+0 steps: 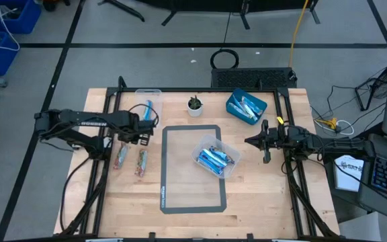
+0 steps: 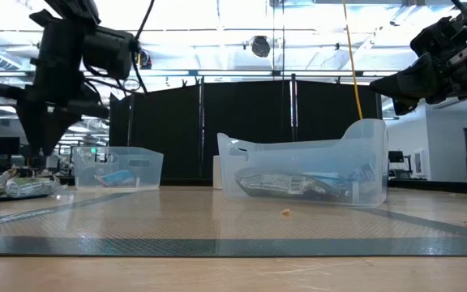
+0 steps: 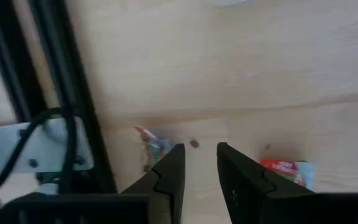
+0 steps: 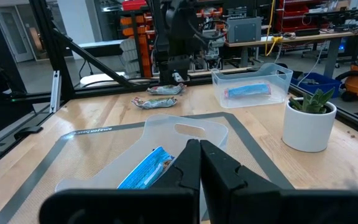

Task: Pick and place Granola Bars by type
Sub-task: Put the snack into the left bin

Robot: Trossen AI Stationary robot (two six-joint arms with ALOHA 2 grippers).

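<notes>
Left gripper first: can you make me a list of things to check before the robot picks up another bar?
1. Left gripper empty, fingers parted: ok, nothing shows between them.
2. Left gripper above the two brownish bars lying on the wood: ok, in the high view it hovers just over them.
3. Fingers lined up around one bar: not ok, the wrist view shows a bar on each side and bare wood in the gap.
4. Right gripper out of the way: ok, shut beside the middle tub.
5. Blue bars already in that tub: ok.
6. Which container takes the brownish bars: cannot tell.
</notes>
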